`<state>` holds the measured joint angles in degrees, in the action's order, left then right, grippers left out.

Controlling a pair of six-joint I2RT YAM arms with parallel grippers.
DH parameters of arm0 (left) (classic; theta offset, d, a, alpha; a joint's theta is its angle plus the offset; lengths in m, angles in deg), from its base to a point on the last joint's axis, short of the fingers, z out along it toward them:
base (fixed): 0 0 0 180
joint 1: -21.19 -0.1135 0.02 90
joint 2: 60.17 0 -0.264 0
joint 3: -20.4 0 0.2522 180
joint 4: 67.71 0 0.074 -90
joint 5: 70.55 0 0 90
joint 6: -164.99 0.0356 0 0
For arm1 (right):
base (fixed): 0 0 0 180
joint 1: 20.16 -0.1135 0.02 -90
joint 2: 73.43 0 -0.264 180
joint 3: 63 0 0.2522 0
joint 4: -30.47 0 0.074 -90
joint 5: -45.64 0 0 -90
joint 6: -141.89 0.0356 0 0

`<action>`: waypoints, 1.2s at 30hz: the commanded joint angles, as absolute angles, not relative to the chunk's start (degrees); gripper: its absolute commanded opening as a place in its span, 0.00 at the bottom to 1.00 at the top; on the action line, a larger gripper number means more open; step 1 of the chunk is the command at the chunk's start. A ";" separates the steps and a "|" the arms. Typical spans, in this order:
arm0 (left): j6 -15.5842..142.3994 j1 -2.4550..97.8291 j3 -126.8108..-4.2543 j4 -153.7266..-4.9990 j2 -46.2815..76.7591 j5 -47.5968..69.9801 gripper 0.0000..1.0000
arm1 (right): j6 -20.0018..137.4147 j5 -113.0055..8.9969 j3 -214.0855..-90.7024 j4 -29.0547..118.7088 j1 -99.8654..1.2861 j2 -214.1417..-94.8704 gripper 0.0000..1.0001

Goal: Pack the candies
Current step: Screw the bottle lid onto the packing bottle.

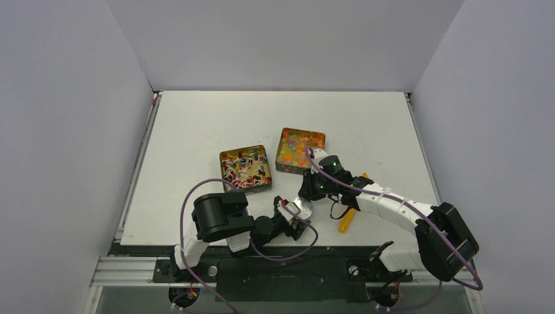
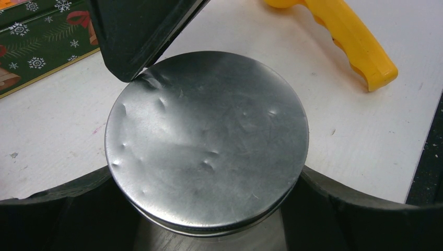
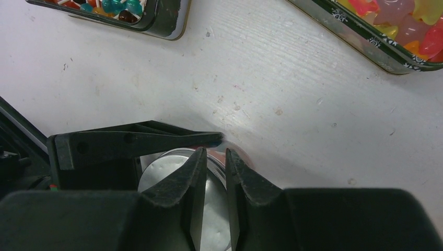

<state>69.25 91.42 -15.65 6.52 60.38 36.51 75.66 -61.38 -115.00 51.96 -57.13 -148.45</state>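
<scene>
A glass jar with a dented silver lid (image 2: 206,136) stands on the table between the arms. My left gripper (image 2: 203,178) is shut on the jar below the lid. My right gripper (image 3: 215,157) is nearly closed, and its fingertips pinch the lid's rim (image 3: 167,170) at the far edge. In the top view the right gripper (image 1: 309,195) is just beyond the left gripper (image 1: 296,219). Lollipops fill one open tin. Bright candies (image 1: 298,147) fill the other. The jar's contents are hidden.
The orange-yellow scoop (image 1: 347,219) lies on the table right of the jar, and its handle shows in the left wrist view (image 2: 350,36). The green Christmas tin's wall (image 2: 36,47) is close on the jar's left. The table's front edge is just in front of the jar.
</scene>
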 commanded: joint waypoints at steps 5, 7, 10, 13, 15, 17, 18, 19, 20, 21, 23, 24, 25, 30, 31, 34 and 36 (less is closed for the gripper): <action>64.71 89.70 -12.37 13.02 66.94 35.97 0.34 | 75.38 -63.43 -111.71 50.56 -56.99 -146.36 0.15; 64.64 89.62 -12.35 13.02 66.89 36.06 0.34 | 75.70 -63.44 -110.26 50.56 -57.10 -145.34 0.15; 64.39 89.38 -12.27 13.02 66.81 36.14 0.34 | 76.44 -63.55 -108.01 50.45 -57.52 -144.07 0.15; 64.23 89.23 -12.17 13.02 66.76 36.07 0.34 | 77.46 -63.41 -106.33 49.91 -57.91 -141.65 0.17; 64.11 89.22 -12.17 13.02 66.77 35.99 0.34 | 78.04 -63.25 -105.28 49.74 -58.31 -140.20 0.18; 64.05 89.22 -12.18 13.02 66.75 36.01 0.34 | 78.42 -62.92 -104.73 50.05 -58.74 -139.17 0.19; 63.97 89.17 -12.18 13.02 66.81 35.99 0.34 | 78.50 -62.69 -104.41 50.26 -58.92 -138.68 0.19; 63.93 89.14 -12.17 13.02 66.79 35.98 0.34 | 78.55 -62.54 -104.29 50.28 -59.01 -138.49 0.19; 63.92 89.13 -12.22 13.02 66.77 35.98 0.34 | 78.71 -62.40 -103.95 50.31 -59.10 -138.18 0.19; 63.87 89.13 -12.21 13.02 66.82 35.98 0.34 | 78.79 -62.39 -103.60 50.26 -59.14 -138.06 0.19; 63.71 89.08 -12.18 13.02 66.78 36.04 0.34 | 79.14 -62.27 -102.98 50.16 -59.39 -137.55 0.18; 63.68 89.06 -12.11 13.02 66.81 36.06 0.34 | 79.45 -62.07 -102.66 50.20 -59.54 -137.05 0.16; 63.59 89.04 -12.10 13.02 66.76 36.11 0.34 | 79.83 -62.00 -101.95 50.20 -59.85 -136.75 0.16; 63.40 88.79 -12.08 13.02 66.74 36.31 0.34 | 82.27 -60.96 -99.15 48.97 -61.44 -134.50 0.10; 63.32 88.74 -12.08 13.02 66.72 36.32 0.34 | 83.13 -60.22 -98.51 48.87 -62.30 -133.91 0.10; 63.22 88.61 -12.08 13.02 66.70 36.33 0.34 | 85.02 -58.75 -97.08 48.65 -64.25 -132.30 0.09; 63.13 88.60 -12.02 13.02 66.61 36.40 0.34 | 86.37 -57.41 -96.46 48.95 -65.59 -131.10 0.09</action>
<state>69.32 90.83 -15.52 6.54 60.32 35.03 81.63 -52.35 -99.63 42.10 -60.96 -132.84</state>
